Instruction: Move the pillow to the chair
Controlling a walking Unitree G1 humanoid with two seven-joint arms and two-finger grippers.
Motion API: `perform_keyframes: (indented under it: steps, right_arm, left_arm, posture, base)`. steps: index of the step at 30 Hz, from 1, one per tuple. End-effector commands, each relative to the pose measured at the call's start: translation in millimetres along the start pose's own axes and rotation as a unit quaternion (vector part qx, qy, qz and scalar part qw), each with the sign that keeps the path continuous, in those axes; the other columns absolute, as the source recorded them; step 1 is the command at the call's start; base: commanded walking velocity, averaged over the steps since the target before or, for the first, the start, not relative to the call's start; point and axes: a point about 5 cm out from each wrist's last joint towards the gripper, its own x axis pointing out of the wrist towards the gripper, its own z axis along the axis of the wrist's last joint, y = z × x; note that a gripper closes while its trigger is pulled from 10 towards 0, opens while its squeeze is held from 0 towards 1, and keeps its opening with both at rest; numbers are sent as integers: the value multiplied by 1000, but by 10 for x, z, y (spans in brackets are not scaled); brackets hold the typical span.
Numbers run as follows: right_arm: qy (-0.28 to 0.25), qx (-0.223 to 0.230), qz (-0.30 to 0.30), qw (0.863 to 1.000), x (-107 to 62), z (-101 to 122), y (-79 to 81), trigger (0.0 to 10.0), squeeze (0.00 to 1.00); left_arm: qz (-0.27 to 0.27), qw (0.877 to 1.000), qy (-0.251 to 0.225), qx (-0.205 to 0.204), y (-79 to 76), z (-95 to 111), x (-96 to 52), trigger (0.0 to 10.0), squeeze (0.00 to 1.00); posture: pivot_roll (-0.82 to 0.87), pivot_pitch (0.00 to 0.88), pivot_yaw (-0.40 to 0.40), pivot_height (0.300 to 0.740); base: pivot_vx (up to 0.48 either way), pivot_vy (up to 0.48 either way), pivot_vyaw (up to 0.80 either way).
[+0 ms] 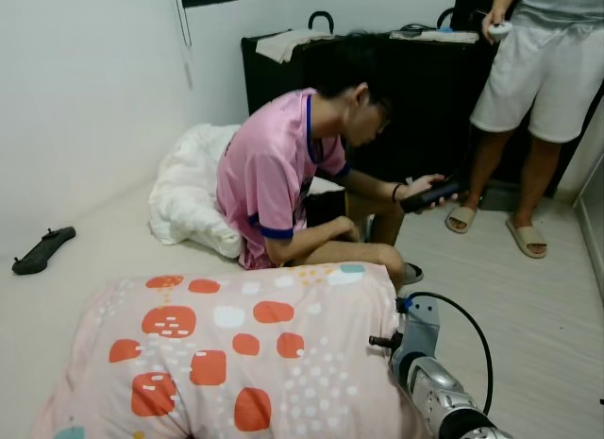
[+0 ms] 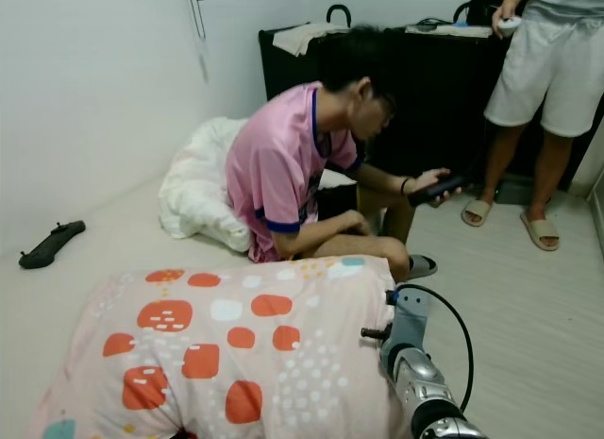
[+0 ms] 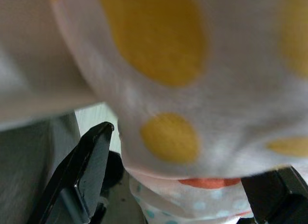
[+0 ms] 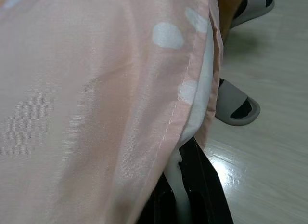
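Pillow (image 1: 236,354) fills the lower centre, held up between both arms. Right gripper (image 4: 185,185) pinches its edge; left gripper (image 3: 178,185) straddles a bulge, fingers spread. Keep it high and steer past the seated person (image 1: 293,175).

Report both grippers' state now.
Left gripper: jaws open around the pillow.
Right gripper: shut on the pillow's edge.

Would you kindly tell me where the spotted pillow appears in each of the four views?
Left eye view: pillow low in the foreground.
Right eye view: low, left of centre.
Left wrist view: close above the left gripper.
Right wrist view: across the picture's left.
Shared landmark: grey slipper, also.
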Motion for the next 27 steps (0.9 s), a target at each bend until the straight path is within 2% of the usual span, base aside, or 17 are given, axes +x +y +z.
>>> perform_keyframes:
  steps: [1, 3, 4, 7, 9, 10, 11, 13, 14, 15, 18, 20, 21, 22, 23, 27]
  right_arm:
    - [16, -10, 6, 1000, 0, -58, 46, 10000, 0]
    - [20, -10, 6, 1000, -3, -77, 46, 10000, 0]
    - [29, -15, 2, 999, -9, -108, 36, 10000, 0]
    - [34, -19, 0, 999, -14, -129, 28, 10000, 0]
    - [45, -28, -5, 999, -20, -161, 13, 10000, 0]
    - [45, -28, -5, 999, -20, -161, 13, 10000, 0]
    - [46, -29, -6, 999, -22, -167, 9, 10000, 0]
    - [46, -29, -6, 999, -22, -167, 9, 10000, 0]
    - [47, -29, -8, 998, -24, -170, 4, 10000, 0]
    - [47, -29, -8, 998, -24, -170, 4, 10000, 0]
    - [47, -29, -11, 998, -30, -181, -13, 10000, 0]
    - [47, -29, -11, 998, -30, -181, -13, 10000, 0]
    - [48, -30, -12, 998, -32, -186, -19, 10000, 0]
    - [48, -30, -12, 998, -32, -186, -19, 10000, 0]
    - [50, -31, -13, 998, -34, -192, -23, 10000, 0]
    - [54, -34, -12, 998, -37, -209, -18, 10000, 0]
  left_arm:
    - [25, 999, 23, 8, 91, -99, -23, 10000, 0]
    - [20, 999, 24, 23, 65, -104, 4, 10000, 0]
    - [4, 1000, 21, 21, 0, -99, 49, 10000, 0]
    - [-11, 1000, 21, 20, -56, -98, 85, 10000, 0]
    - [-50, 997, 55, 34, -205, -177, 186, 10000, 0]
    - [-50, 997, 55, 34, -205, -177, 186, 10000, 0]
    - [-79, 995, 51, 33, -308, -183, 246, 10000, 0]
    - [-79, 995, 51, 33, -308, -183, 246, 10000, 0]
    - [-105, 994, 35, 25, -421, -173, 311, 10000, 0]
    - [-105, 994, 35, 25, -421, -173, 311, 10000, 0]
    - [-218, 975, 41, -1, -763, -242, 429, 10000, 0]
    - [-218, 975, 41, -1, -763, -242, 429, 10000, 0]
    - [-250, 967, 45, -10, -842, -249, 431, 10000, 0]
    - [-250, 967, 45, -10, -842, -249, 431, 10000, 0]
    - [-275, 960, 42, -21, -905, -227, 422, 10000, 0]
    - [-308, 951, 31, -24, -1013, -142, 403, 10000, 0]
  posture:
    - [-57, 106, 10, 596]
    - [-56, 108, 9, 596]
    - [-55, 111, 8, 596]
    - [-52, 112, 6, 596]
    - [-51, 112, 6, 596]
    - [-51, 112, 6, 596]
    - [-54, 114, 9, 596]
    - [-54, 114, 9, 596]
    - [-56, 114, 11, 596]
    - [-56, 114, 11, 596]
    - [-58, 122, 14, 596]
    - [-58, 122, 14, 596]
    - [-58, 126, 13, 596]
    - [-58, 126, 13, 596]
    - [-56, 129, 11, 596]
    - [-53, 133, 8, 596]
  base:
    - [0, 0, 0]
    - [0, 0, 0]
    - [0, 0, 0]
    - [0, 0, 0]
    - [0, 0, 0]
    - [0, 0, 0]
    - [0, 0, 0]
    - [0, 0, 0]
    - [0, 0, 0]
    - [0, 0, 0]
    - [0, 0, 0]
    - [0, 0, 0]
    - [0, 0, 0]
    - [0, 0, 0]
    - [0, 0, 0]
    - [0, 0, 0]
